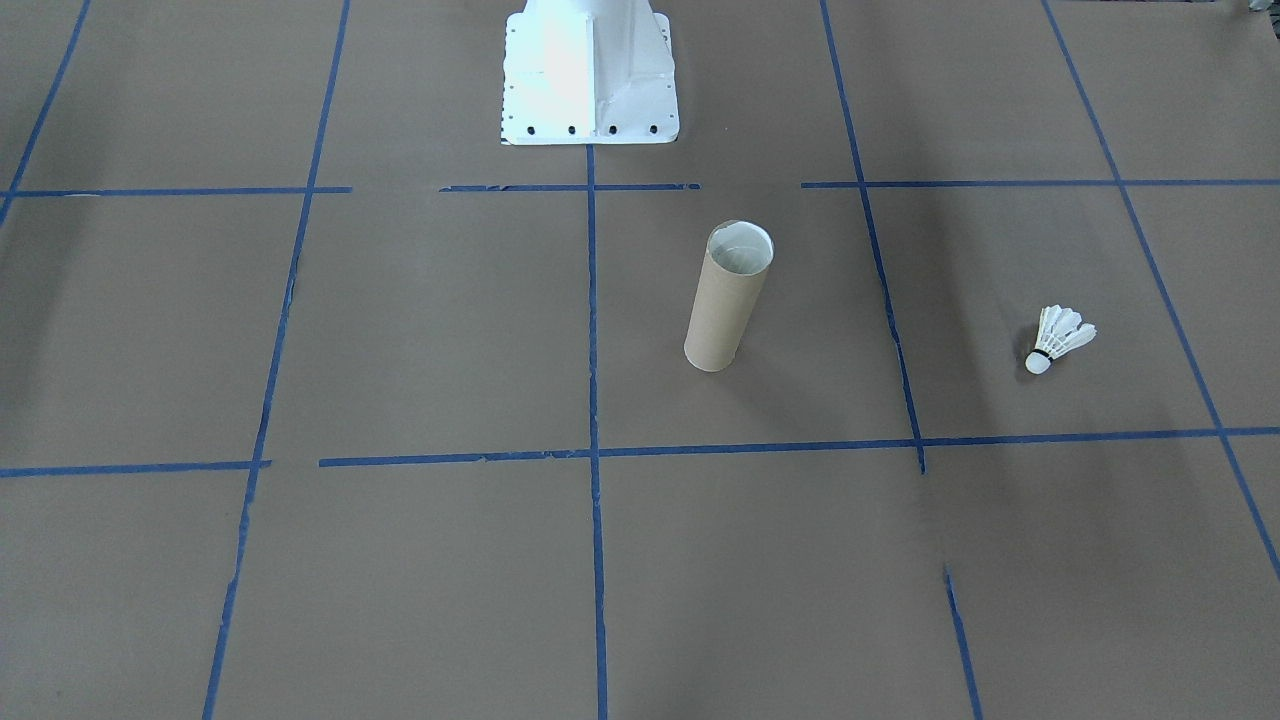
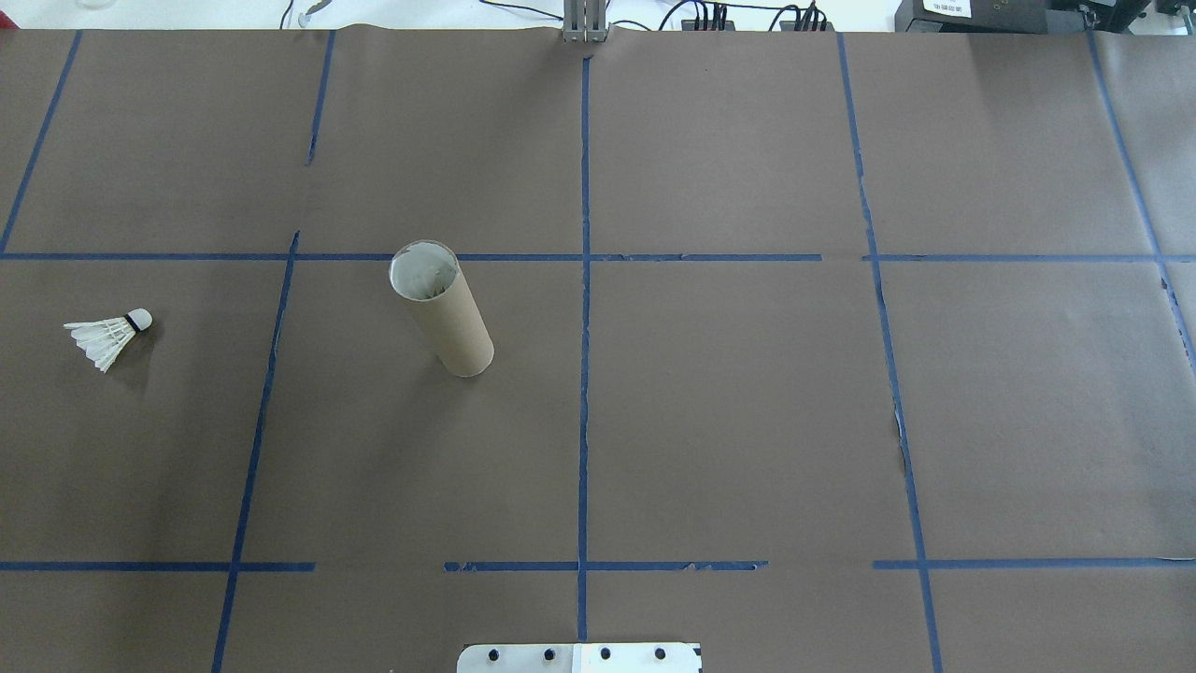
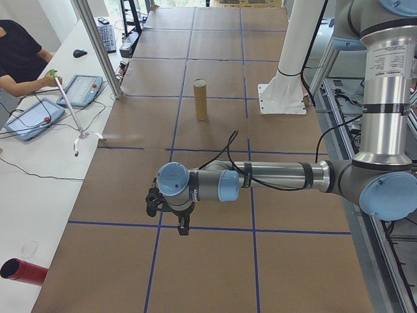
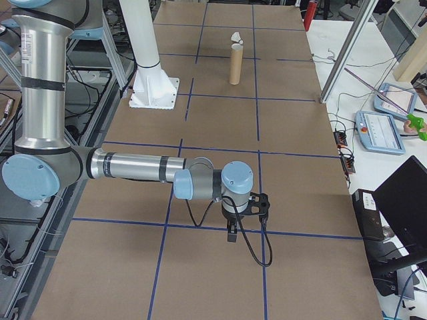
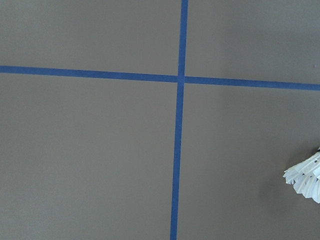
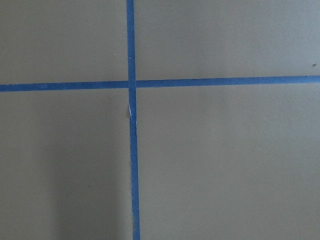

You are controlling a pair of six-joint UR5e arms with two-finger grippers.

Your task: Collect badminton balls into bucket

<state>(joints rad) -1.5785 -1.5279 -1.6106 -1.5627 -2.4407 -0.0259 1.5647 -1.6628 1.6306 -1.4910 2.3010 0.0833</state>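
The shuttlecock [image 2: 112, 338] lies on its side, cork toward the upright tube [image 2: 443, 311], feathers away; neither gripper's state can be told.

Blue tape lines [image 2: 583, 374] grid the brown paper table cover [image 2: 747, 421].

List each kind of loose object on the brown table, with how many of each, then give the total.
Shuttlecock: 1
Cardboard tube: 1
Total: 2
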